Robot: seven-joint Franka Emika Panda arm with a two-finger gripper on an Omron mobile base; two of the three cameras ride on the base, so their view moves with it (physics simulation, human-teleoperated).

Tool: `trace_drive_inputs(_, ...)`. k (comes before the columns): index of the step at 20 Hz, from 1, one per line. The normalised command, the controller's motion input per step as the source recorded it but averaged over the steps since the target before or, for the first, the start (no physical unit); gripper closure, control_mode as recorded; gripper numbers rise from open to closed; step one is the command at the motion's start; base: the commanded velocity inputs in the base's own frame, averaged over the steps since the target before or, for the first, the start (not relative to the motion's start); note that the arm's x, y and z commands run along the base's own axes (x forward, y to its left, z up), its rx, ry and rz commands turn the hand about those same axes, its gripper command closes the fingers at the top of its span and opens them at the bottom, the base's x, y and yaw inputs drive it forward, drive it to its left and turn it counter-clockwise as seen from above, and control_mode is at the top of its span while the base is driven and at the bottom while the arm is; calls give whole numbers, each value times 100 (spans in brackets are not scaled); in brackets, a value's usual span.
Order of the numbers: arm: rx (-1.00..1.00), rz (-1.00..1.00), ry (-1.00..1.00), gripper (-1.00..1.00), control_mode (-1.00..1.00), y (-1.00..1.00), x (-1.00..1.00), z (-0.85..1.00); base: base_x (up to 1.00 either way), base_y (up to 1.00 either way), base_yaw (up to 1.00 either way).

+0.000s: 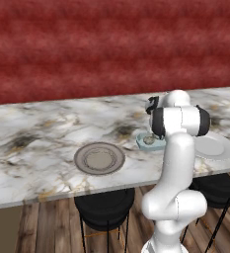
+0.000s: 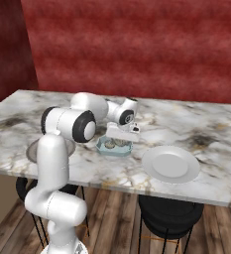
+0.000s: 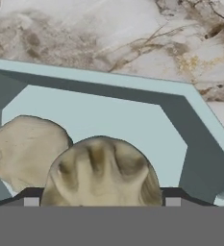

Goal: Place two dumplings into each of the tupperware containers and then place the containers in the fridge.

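Observation:
A light-blue tupperware container (image 2: 103, 147) (image 1: 142, 140) (image 3: 108, 115) lies on the marble counter between two plates. Two tan dumplings rest inside it: one (image 3: 101, 168) sits between my fingertips, the other (image 3: 29, 151) lies beside it to the left in the hand view. My gripper (image 2: 121, 137) (image 3: 102, 199) hangs low over the container and is open, its dark fingertips (image 3: 31, 198) standing just outside the nearer dumpling on either side. In the left base view my own arm hides part of the container. The fridge is out of view.
A round grey-brown plate (image 1: 99, 158) (image 2: 33, 151) lies left of the container and a round white plate (image 2: 170, 164) (image 1: 214, 147) lies right of it. Black stools (image 1: 104, 206) (image 2: 169, 213) stand under the counter's near edge. A red wall rises behind.

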Motion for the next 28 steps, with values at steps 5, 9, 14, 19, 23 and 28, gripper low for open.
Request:
trace_drive_inputs(5, 0, 0, 0, -100, -100, -6, 0, -5, 0, 0, 0)
trace_drive_inputs(9, 0, 1, -1, -100, -100, 0, 0, 4, 0, 0, 0)
trace_drive_inputs(14, 0, 0, -7, -100, -100, 0, 0, 11, 0, 0, 0)
trace_drive_inputs(19, 0, 0, -6, -100, -100, 5, -7, 20, 0, 0, 0)
trace_drive_inputs(23, -3, 0, -15, -100, -100, 56, -45, 25, 0, 0, 0)
trace_drive_inputs(28, -15, 3, -7, -100, -100, 86, -45, -2, 0, 0, 0)
